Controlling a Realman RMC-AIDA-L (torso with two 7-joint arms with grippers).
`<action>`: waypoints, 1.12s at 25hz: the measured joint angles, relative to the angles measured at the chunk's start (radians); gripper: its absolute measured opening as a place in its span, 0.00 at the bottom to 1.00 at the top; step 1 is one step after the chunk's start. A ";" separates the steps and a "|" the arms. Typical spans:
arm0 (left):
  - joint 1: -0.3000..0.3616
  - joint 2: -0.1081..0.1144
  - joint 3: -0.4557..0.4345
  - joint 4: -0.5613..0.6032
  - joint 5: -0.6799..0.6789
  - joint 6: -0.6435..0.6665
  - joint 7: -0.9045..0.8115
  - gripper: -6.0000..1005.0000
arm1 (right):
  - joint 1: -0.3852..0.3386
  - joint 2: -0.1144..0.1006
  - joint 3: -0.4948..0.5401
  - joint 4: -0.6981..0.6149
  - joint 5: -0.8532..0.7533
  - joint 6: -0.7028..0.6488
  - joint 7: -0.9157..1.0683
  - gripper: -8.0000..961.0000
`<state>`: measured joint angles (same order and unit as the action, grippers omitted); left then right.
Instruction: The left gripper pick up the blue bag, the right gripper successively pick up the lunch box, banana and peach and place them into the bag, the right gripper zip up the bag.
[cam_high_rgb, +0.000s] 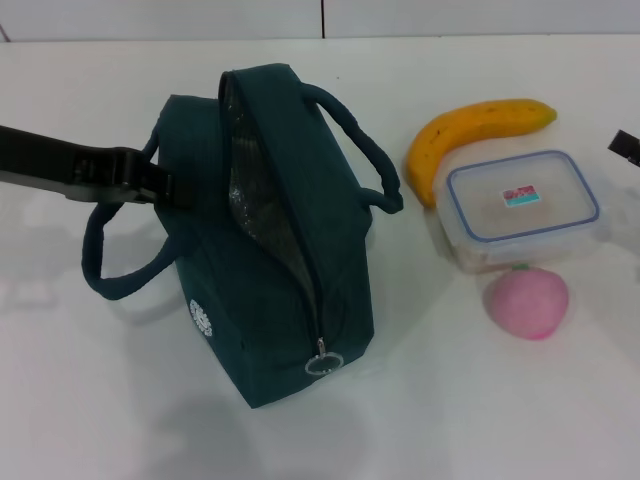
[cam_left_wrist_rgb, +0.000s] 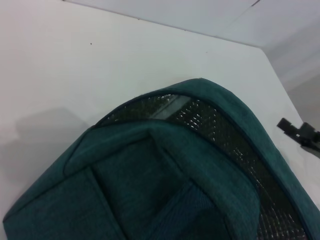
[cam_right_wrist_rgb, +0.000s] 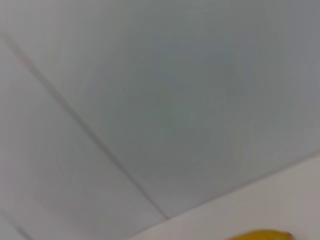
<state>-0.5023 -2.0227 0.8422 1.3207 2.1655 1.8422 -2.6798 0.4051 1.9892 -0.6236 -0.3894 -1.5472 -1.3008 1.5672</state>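
The blue bag (cam_high_rgb: 280, 230) stands on the white table, its top zip open and the silver foil lining (cam_high_rgb: 255, 190) showing. My left gripper (cam_high_rgb: 175, 188) reaches in from the left and is shut on the bag's upper side, by the near strap handle. In the left wrist view the bag (cam_left_wrist_rgb: 175, 165) is seen from very close. To the right of the bag lie the banana (cam_high_rgb: 480, 130), the lunch box (cam_high_rgb: 522, 207) and the peach (cam_high_rgb: 527, 303). Only a black tip of my right gripper (cam_high_rgb: 626, 147) shows at the right edge, beyond the lunch box.
The metal ring zipper pull (cam_high_rgb: 322, 361) hangs at the bag's near end. A round white logo (cam_high_rgb: 202, 319) marks its side. The right gripper (cam_left_wrist_rgb: 299, 133) also shows far off in the left wrist view. A tip of the banana (cam_right_wrist_rgb: 262, 234) shows in the right wrist view.
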 joint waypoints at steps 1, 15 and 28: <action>-0.001 0.001 0.000 0.000 0.000 0.000 0.000 0.05 | 0.001 0.001 0.000 0.011 0.002 0.016 0.013 0.91; -0.021 0.001 0.001 -0.005 0.000 0.000 0.001 0.05 | 0.074 0.001 -0.035 0.158 -0.004 0.093 0.076 0.91; -0.012 0.000 0.001 -0.008 0.000 0.000 0.002 0.05 | 0.073 0.002 -0.033 0.158 0.005 0.025 0.151 0.76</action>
<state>-0.5148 -2.0225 0.8429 1.3126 2.1660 1.8422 -2.6783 0.4784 1.9914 -0.6568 -0.2316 -1.5424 -1.2763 1.7184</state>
